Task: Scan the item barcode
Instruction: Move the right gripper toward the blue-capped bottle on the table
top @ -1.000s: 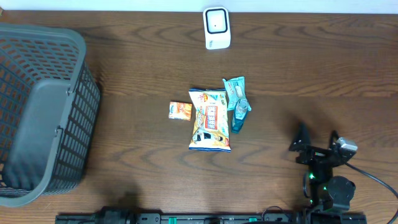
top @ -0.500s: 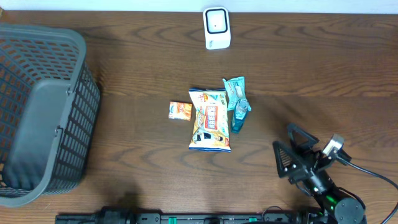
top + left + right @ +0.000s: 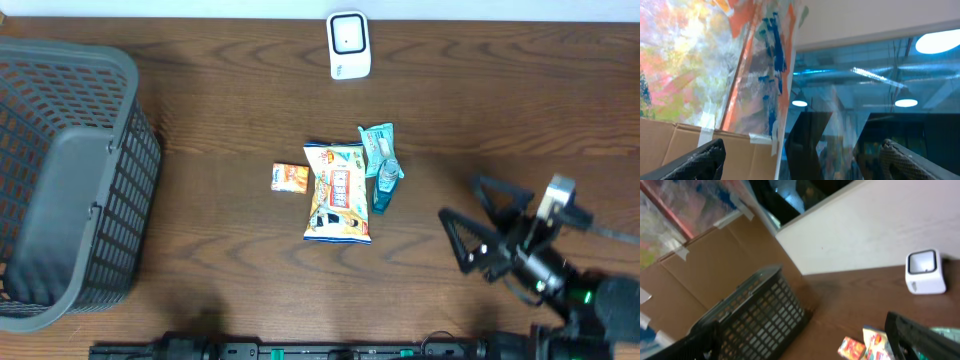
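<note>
My right end effector, at lower right, is hanging wide open and empty; my left end effector is gaping too. Nothing is getting scanned yet: the snack bag is lying untouched mid-frame, with the scanner waiting at top centre.

dark wood table; cardboard box; white wall; ceiling lights

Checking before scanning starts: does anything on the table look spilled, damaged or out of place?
Nothing looks spilled or damaged. The only quirk is the small bottle, which lies on its side with its top touching the teal packet, beside the snack bag. The orange packet and scanner sit apart.
</note>
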Robot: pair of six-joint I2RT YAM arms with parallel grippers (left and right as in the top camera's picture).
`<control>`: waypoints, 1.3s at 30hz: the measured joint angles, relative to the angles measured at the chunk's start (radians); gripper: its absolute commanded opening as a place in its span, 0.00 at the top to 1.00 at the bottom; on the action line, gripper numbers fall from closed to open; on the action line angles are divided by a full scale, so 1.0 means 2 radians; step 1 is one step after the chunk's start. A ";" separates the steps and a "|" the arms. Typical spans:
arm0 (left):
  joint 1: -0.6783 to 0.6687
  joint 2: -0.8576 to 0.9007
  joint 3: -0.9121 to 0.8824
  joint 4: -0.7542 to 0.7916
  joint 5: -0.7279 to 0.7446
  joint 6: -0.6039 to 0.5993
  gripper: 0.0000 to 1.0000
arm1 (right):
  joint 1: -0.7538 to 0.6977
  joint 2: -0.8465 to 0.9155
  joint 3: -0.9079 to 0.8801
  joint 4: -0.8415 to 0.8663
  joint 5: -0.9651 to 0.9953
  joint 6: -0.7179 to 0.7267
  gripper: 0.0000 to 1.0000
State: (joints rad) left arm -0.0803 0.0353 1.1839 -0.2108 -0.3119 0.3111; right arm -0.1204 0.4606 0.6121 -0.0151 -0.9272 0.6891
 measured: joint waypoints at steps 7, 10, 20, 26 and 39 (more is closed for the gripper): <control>0.000 0.000 0.000 -0.006 0.000 0.000 0.02 | 0.033 0.142 0.089 -0.060 -0.008 -0.061 0.01; 0.000 0.000 0.000 -0.004 0.000 0.000 0.02 | 0.070 0.182 0.117 -0.146 0.041 -0.105 0.01; 0.000 0.000 0.008 -0.009 -0.041 0.000 0.02 | 0.292 0.306 0.160 -0.261 0.348 -0.188 0.01; 0.000 -0.001 0.009 -0.024 -0.057 -0.020 0.02 | 0.350 0.359 0.160 -0.264 0.388 -0.196 0.01; 0.027 -0.012 -0.048 -0.035 0.077 -0.188 0.02 | 0.366 0.398 0.161 -0.236 0.374 -0.197 0.01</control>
State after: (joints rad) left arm -0.0257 0.0116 1.0882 -0.2798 -0.1581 -0.0654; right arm 0.6121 1.2572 0.9348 -0.4870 -0.1799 0.2947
